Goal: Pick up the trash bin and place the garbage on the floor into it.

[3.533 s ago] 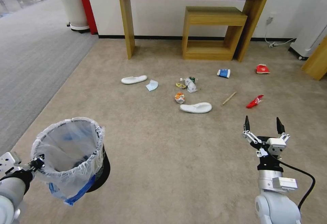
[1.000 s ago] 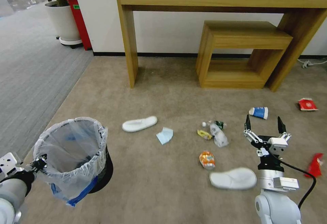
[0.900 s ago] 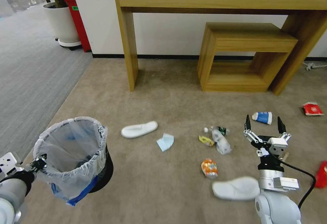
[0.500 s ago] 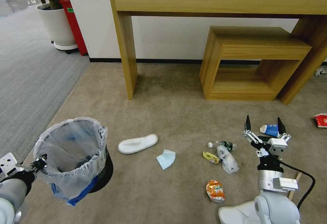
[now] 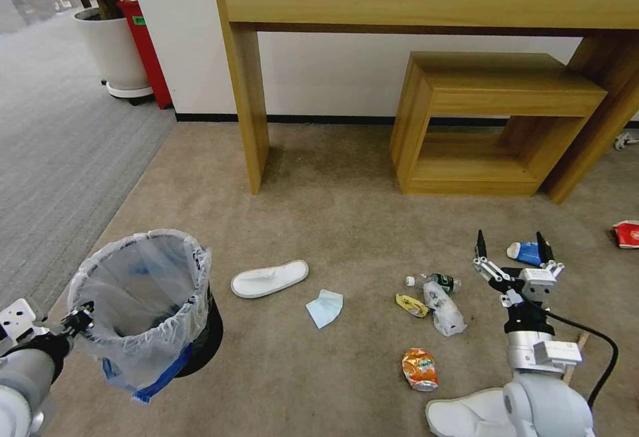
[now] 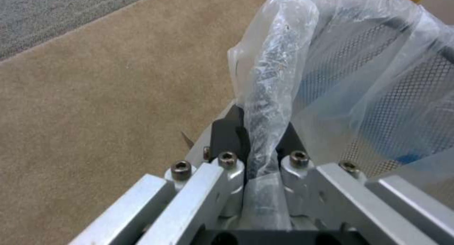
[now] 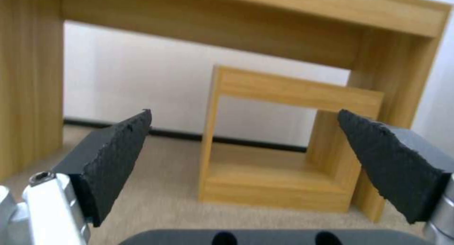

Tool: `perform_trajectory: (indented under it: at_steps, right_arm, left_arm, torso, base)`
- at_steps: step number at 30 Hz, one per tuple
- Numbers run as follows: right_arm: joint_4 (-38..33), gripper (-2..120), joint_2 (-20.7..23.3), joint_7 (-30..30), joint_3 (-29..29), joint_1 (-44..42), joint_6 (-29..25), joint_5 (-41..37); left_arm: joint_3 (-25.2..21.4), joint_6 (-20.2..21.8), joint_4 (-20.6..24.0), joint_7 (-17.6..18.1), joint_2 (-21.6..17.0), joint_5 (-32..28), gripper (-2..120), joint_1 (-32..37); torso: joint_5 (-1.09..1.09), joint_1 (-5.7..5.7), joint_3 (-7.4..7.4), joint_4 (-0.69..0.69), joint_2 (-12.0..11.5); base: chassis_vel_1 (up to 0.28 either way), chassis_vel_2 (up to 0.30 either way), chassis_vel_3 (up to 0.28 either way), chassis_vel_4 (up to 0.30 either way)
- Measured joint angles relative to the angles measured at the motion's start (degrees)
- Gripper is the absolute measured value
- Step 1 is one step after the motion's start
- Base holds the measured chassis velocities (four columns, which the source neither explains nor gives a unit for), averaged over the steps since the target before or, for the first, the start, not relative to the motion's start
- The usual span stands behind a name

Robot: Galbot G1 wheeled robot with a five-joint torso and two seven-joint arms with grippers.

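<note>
Two stages: bin lift done, litter pickup not begun. Trash bin held off floor by left hand, pinching bagged rim. Right hand spread, empty, above garbage: slippers, bottle, can, mask, all mid-floor.

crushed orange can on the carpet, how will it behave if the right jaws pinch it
The crushed can looks dented and flattened, so it probably won't roll and likely weighs little. Its thin, creased walls may buckle further under the open right gripper, and the glossy skin could slip.
</note>
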State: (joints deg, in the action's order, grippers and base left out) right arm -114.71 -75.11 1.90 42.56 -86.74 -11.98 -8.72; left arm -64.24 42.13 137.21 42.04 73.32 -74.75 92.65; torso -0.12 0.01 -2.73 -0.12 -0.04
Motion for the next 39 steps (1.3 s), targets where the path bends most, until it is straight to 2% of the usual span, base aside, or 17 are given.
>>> perform_trajectory:
  at_steps: [3, 4, 5, 6, 8, 9, 11, 12, 15, 16, 18, 19, 20, 22, 25, 29, 39]
  right_arm:
    - [-2.29, 100, 5.05, 2.41, -0.62, -1.61, 6.76, -5.69]
    - [-4.90, 100, 7.11, 6.98, -1.57, -2.75, 12.85, -10.50]
    - [-4.90, 100, 7.11, 6.98, -1.57, -2.75, 12.85, -10.50]
    - [-6.64, 100, 7.75, 10.63, -2.33, -3.31, 16.80, -13.93]
    - [-10.09, 100, 7.54, 18.82, -3.72, -3.69, 23.50, -21.18]
    - [-10.09, 100, 7.54, 18.82, -3.72, -3.69, 23.50, -21.18]
    - [-14.16, 100, 5.68, 29.32, -5.41, -3.68, 30.39, -33.67]
    - [-14.16, 100, 5.68, 29.32, -5.41, -3.68, 30.39, -33.67]
    - [-16.96, 100, 3.68, 39.04, -6.35, -3.92, 34.14, -46.35]
    - [-16.96, 100, 3.68, 39.04, -6.35, -3.92, 34.14, -46.35]
    - [-18.06, 100, 3.10, 44.49, -6.23, -4.04, 35.57, -51.74]
    - [-19.10, 100, 2.89, 50.31, -5.60, -4.02, 37.13, -58.19]
    - [-19.10, 100, 2.89, 50.31, -5.60, -4.02, 37.13, -58.19]
    - [-19.70, 100, 3.30, 57.38, -4.34, -3.33, 37.80, -65.92]
    - [-19.92, 100, 3.52, 63.80, -2.57, -2.36, 37.71, -73.07]
    - [-19.01, 100, 2.59, 67.61, -1.51, -2.01, 36.01, -77.37]
    - [-14.28, 100, 0.34, 71.40, -2.53, 0.12, 35.24, -77.00]
  left_arm:
    - [-0.24, 0.00, 0.12, -0.07, 0.07, -0.09, 3, 0.06]
    - [-0.27, 0.00, 0.13, -0.11, 0.15, -0.12, 3, 0.06]
    - [-0.27, 0.00, 0.13, -0.11, 0.15, -0.12, 3, 0.06]
    - [-0.27, 0.00, 0.12, -0.13, 0.21, -0.13, 3, 0.02]
    - [-0.25, 0.00, 0.11, -0.16, 0.23, -0.13, 3, -0.13]
    - [-0.25, 0.00, 0.11, -0.16, 0.23, -0.13, 3, -0.13]
    - [-0.16, 0.00, 0.06, -0.18, 0.07, -0.18, 3, -0.35]
    - [-0.16, 0.00, 0.06, -0.18, 0.07, -0.18, 3, -0.35]
    - [-0.14, 0.00, -0.08, -0.19, -0.34, -0.34, 3, -0.55]
    - [-0.14, 0.00, -0.08, -0.19, -0.34, -0.34, 3, -0.55]
    - [-0.09, 0.00, -0.11, -0.19, -0.46, -0.36, 3, -0.58]
    - [-0.08, 0.00, -0.12, -0.21, -0.60, -0.40, 3, -0.58]
    - [-0.08, 0.00, -0.12, -0.21, -0.60, -0.40, 3, -0.58]
    - [-0.07, 0.00, -0.21, -0.32, -0.72, -0.42, 3, -0.62]
    - [-0.03, 0.00, -0.28, -0.52, -0.62, -0.44, 3, -0.73]
    - [0.13, 0.00, -0.37, -0.74, -0.22, -0.46, 3, -0.78]
    - [0.45, 0.00, -0.68, -0.83, 0.55, 0.13, 3, -0.44]
  torso:
    - [0.02, 0.00, 0.00, 0.00, 0.00]
    - [-0.01, 0.00, 0.00, 0.00, 0.00]
    - [-0.01, 0.00, 0.00, 0.00, 0.00]
    - [-0.01, 0.00, 0.00, 0.00, 0.00]
    - [0.00, 0.00, 0.00, -0.01, 0.00]
    - [0.00, 0.00, 0.00, -0.01, 0.00]
    - [-0.01, 0.00, 0.00, 0.00, 0.00]
    - [-0.01, 0.00, 0.00, 0.00, 0.00]
    - [0.00, 0.00, 0.00, 0.00, 0.00]
    - [0.00, 0.00, 0.00, 0.00, 0.00]
    - [-0.01, 0.00, 0.00, 0.00, 0.00]
    - [0.00, 0.00, 0.00, 0.00, 0.00]
    - [0.00, 0.00, 0.00, 0.00, 0.00]
    - [-0.01, 0.00, 0.00, 0.00, 0.00]
    - [0.00, 0.00, 0.00, 0.00, 0.00]
    - [-0.01, 0.00, -0.01, 0.00, 0.00]
    - [0.00, 0.00, -0.01, 0.00, 0.00]
  base:
    - [0.000, 0.000, 0.000, 0.000]
    - [0.000, 0.000, 0.000, 0.000]
    - [0.000, 0.000, 0.000, 0.000]
    - [0.000, 0.000, 0.000, 0.000]
    - [0.000, 0.000, 0.000, 0.000]
    - [0.000, 0.000, 0.000, 0.000]
    - [0.000, 0.000, 0.000, 0.000]
    - [0.000, 0.000, 0.000, 0.000]
    - [0.000, 0.000, 0.000, 0.000]
    - [0.000, 0.000, 0.000, 0.000]
    - [0.000, 0.000, 0.000, 0.000]
    - [0.000, 0.000, 0.000, 0.000]
    - [0.000, 0.000, 0.000, 0.000]
    - [0.000, 0.000, 0.000, 0.000]
    - [0.000, 0.000, 0.000, 0.000]
    - [0.000, 0.000, 0.000, 0.000]
    - [0.000, 0.000, 0.000, 0.000]
